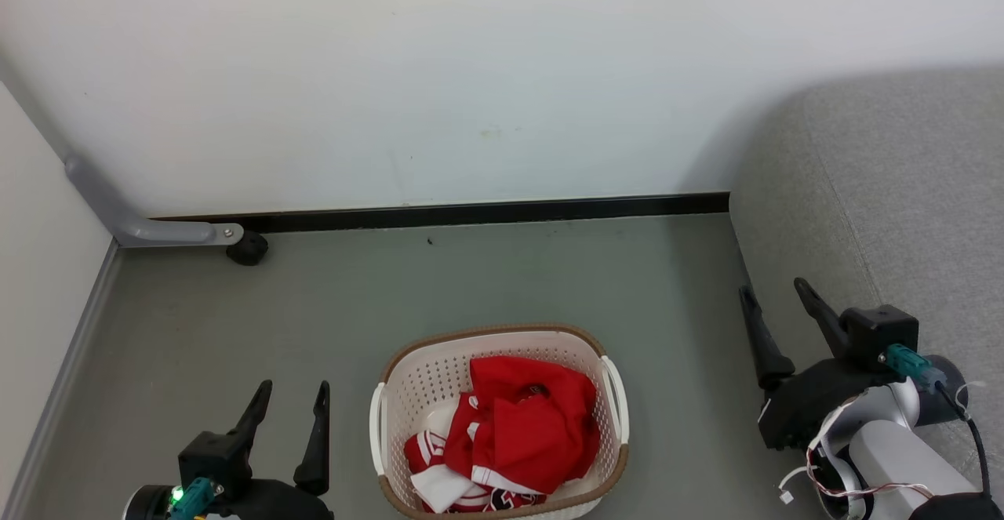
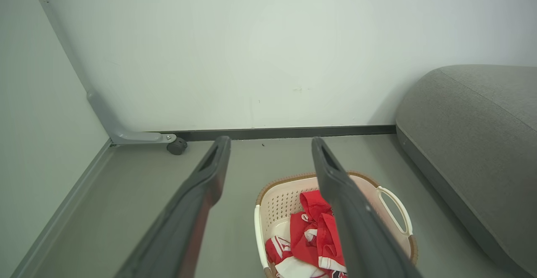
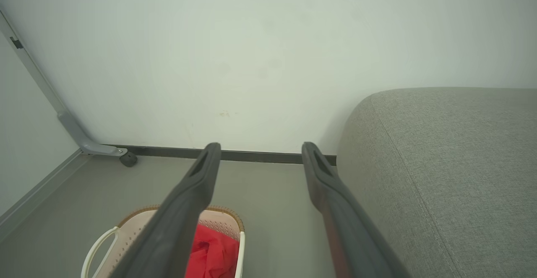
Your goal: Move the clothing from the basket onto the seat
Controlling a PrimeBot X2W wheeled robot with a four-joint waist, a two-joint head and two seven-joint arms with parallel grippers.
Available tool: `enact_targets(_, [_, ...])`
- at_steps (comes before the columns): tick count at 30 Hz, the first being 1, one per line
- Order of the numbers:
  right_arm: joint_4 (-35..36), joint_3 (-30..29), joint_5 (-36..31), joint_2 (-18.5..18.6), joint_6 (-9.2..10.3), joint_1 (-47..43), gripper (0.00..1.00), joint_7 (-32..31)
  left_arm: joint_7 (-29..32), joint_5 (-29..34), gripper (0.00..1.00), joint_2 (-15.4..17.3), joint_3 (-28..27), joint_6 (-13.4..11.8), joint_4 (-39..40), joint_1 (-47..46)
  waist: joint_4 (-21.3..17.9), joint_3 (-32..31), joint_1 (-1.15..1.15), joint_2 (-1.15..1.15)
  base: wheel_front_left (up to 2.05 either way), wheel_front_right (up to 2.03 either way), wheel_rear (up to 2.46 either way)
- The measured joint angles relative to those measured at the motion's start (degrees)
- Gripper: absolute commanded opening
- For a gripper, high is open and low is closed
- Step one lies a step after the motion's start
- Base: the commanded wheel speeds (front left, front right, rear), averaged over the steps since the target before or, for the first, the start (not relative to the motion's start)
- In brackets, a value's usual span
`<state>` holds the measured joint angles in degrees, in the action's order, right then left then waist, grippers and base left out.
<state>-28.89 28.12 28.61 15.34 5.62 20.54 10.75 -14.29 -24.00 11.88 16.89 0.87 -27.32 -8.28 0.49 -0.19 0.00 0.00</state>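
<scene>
The left gripper [image 1: 295,388], spread and empty, hangs beside the basket [image 1: 435,371] on the floor [image 1: 549,285]. Inside lies the clothing [image 1: 527,426], 2 crumpled red garments. The right gripper [image 1: 773,291], also spread and empty, hovers by the seat [image 1: 902,190].

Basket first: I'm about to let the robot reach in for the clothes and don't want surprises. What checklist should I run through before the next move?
1. Left gripper open and holding nothing: ok.
2. Right gripper open and holding nothing: ok.
3. Basket upright on the floor, mouth unobstructed: ok.
4. Clothing lying inside the basket, reachable from above: ok.
5. Seat just to the right of the basket, bare fabric showing: ok.
6. Clothing free of tangles, so one piece lifts alone: cannot tell.
</scene>
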Motion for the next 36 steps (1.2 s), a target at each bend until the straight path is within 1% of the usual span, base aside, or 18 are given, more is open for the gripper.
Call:
enact_targets(9, [0.0,-4.1,0.2,0.3,0.96,-0.1,1.0,1.5,0.0,0.0,1.0,-0.1,-3.8,-2.9,1.4,0.7,0.2,-0.3,0.0,0.0,0.0,0.0,0.0])
enact_targets(15, [0.4,-5.3,0.2,0.4,1.02,-0.3,1.0,2.0,0.0,0.8,1.0,-0.1,-5.0,-3.4,2.7,1.8,0.1,-0.4,0.0,0.0,0.0,0.0,0.0])
enact_targets(20, [1.2,-5.6,0.0,0.2,1.29,-0.4,1.0,2.4,0.0,1.0,1.0,-0.3,-5.3,-3.4,3.5,2.0,0.1,-0.3,0.0,0.0,0.0,0.0,0.0])
enact_targets(26, [3.0,-6.3,-0.4,0.2,1.43,-0.9,1.0,2.5,0.0,2.4,1.0,-1.2,-4.8,-3.2,4.5,3.6,0.0,0.2,0.0,0.0,0.0,0.0,0.0])
enact_targets(29, [4.2,-6.5,-0.5,0.2,1.43,-1.2,1.0,2.5,0.0,2.4,1.0,-1.7,-4.6,-2.3,4.9,3.8,0.0,1.2,0.0,0.0,0.0,0.0,0.0])
enact_targets(36, [7.5,-7.1,-1.8,0.2,1.44,-0.8,1.0,3.0,0.0,2.4,1.0,-3.0,-3.9,-1.2,5.5,3.7,-0.2,4.4,0.0,0.0,0.0,0.0,0.0])
